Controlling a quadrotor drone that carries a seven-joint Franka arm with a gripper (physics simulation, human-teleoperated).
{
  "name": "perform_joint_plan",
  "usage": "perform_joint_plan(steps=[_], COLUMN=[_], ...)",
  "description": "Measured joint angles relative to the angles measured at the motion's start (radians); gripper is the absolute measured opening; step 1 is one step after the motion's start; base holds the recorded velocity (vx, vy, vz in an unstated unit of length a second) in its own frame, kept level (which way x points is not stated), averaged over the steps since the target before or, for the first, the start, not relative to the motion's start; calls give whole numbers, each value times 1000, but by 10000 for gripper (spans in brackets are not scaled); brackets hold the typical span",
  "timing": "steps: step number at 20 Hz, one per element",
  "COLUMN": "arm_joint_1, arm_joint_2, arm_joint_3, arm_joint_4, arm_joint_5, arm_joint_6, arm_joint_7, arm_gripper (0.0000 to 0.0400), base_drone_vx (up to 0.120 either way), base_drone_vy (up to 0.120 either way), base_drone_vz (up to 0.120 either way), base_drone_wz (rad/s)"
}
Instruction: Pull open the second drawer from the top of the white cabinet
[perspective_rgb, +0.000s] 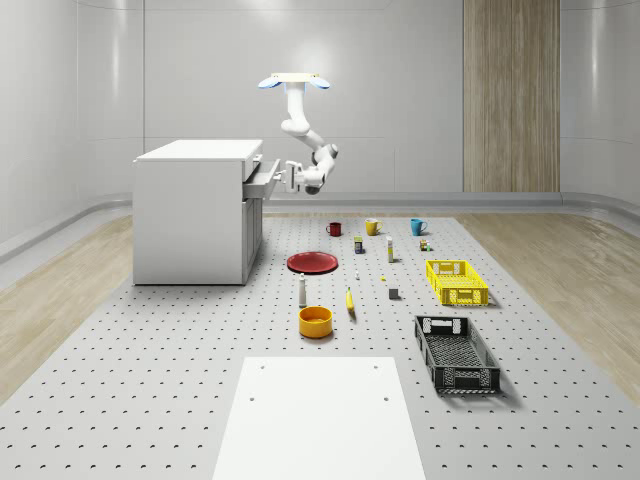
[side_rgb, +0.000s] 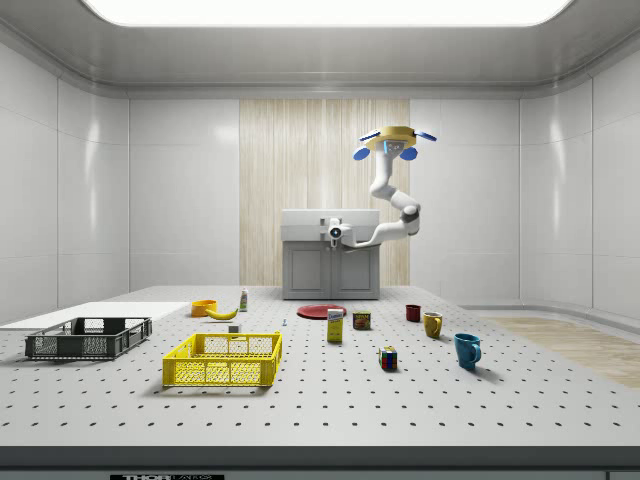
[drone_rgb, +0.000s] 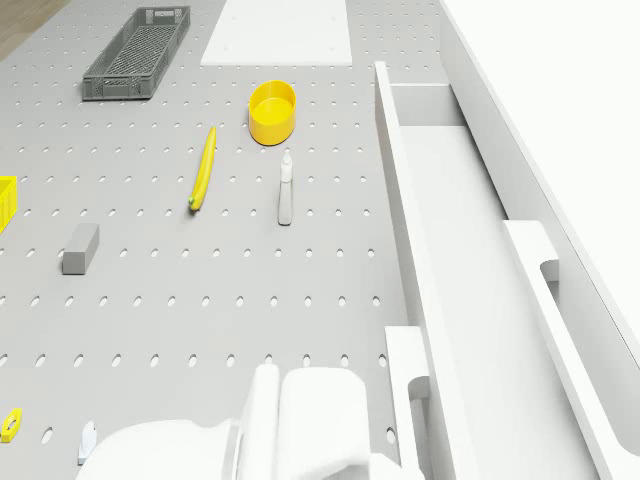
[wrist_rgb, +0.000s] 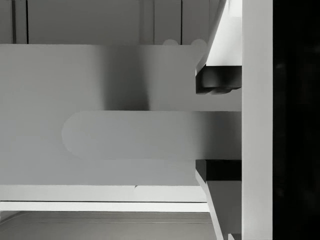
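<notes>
The white cabinet (perspective_rgb: 195, 212) stands at the whole-scene view's left. Its second drawer from the top (perspective_rgb: 264, 181) juts out of the front, and the drone view looks down into the drawer's bare inside (drone_rgb: 470, 260). The drone (perspective_rgb: 295, 82) hovers in the air in front of the cabinet, higher than its top. Its arm bends down to the gripper (perspective_rgb: 293, 178) at the drawer front. In the wrist view the gripper (wrist_rgb: 217, 127) is shut on the drawer handle (wrist_rgb: 135, 135), with one finger on each side of the bar near its end.
On the perforated floor in front of the cabinet lie a red plate (perspective_rgb: 312, 262), a yellow bowl (perspective_rgb: 315, 321), a white bottle (perspective_rgb: 302, 290) and a banana (perspective_rgb: 350, 300). Three mugs, a yellow crate (perspective_rgb: 457, 282) and a black crate (perspective_rgb: 456, 353) stand further right.
</notes>
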Motion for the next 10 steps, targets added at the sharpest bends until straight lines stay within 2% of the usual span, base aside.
perform_joint_plan(steps=[3, 9, 10], arm_joint_1=[4, 3, 5], arm_joint_2=[-6, -22, -28], arm_joint_3=[-11, -47, -49], arm_joint_4=[2, 20, 24], arm_joint_5=[-7, -41, -51], arm_joint_6=[-3, -35, -38], arm_joint_7=[11, 21, 47], arm_gripper=[147, 139, 154], base_drone_vx=[0, 0, 0], base_drone_vy=[0, 0, 0], base_drone_vz=[0, 0, 0], base_drone_wz=[0, 0, 0])
